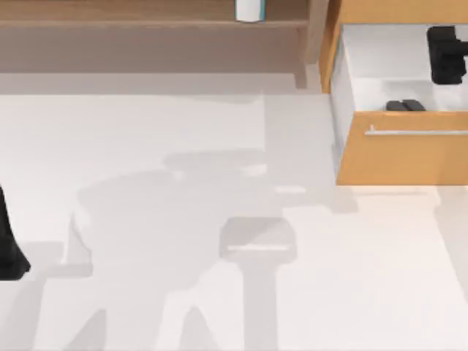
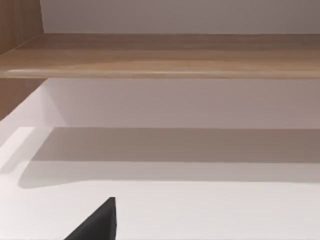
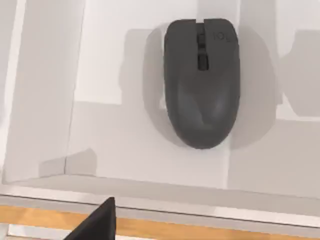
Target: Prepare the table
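Note:
The white table [image 1: 146, 146] spreads across most of the top view. At its back right stands an orange-wood drawer unit [image 1: 402, 157] with its drawer pulled open. A dark grey computer mouse [image 1: 406, 106] lies on the drawer's white floor just behind the front panel, and it is seen from above in the right wrist view [image 3: 202, 82]. My right gripper [image 1: 444, 58] hangs over the open drawer, behind the mouse and apart from it. My left gripper [image 1: 9, 248] is parked at the table's left edge.
A brown wooden shelf [image 1: 146, 14] runs along the back of the table and carries a white cylindrical container [image 1: 249, 9]. The left wrist view faces that shelf [image 2: 160, 55] across bare table [image 2: 200, 210]. The drawer's silver bar handle [image 1: 417, 132] juts toward the table's middle.

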`<action>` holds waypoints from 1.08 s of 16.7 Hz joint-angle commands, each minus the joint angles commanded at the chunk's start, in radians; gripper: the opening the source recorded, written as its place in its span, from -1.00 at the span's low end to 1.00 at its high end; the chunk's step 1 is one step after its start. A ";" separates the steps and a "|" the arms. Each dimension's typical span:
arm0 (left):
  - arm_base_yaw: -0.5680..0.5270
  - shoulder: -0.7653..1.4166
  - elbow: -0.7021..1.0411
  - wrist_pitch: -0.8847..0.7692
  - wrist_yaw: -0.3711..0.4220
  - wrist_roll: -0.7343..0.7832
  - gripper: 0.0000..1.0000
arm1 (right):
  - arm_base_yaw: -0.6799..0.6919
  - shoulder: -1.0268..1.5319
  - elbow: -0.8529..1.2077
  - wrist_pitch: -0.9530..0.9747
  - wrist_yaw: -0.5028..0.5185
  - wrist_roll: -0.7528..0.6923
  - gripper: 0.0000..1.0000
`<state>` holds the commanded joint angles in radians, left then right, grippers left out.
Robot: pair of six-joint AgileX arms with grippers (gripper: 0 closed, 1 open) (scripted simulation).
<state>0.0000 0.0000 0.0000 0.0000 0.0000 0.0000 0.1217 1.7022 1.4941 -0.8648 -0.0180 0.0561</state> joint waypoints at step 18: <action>0.000 0.000 0.000 0.000 0.000 0.000 1.00 | 0.004 0.718 0.625 -0.301 0.021 -0.043 1.00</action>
<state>0.0000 0.0000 0.0000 0.0000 0.0000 0.0000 0.1260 2.4206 2.1194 -1.1656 0.0025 0.0127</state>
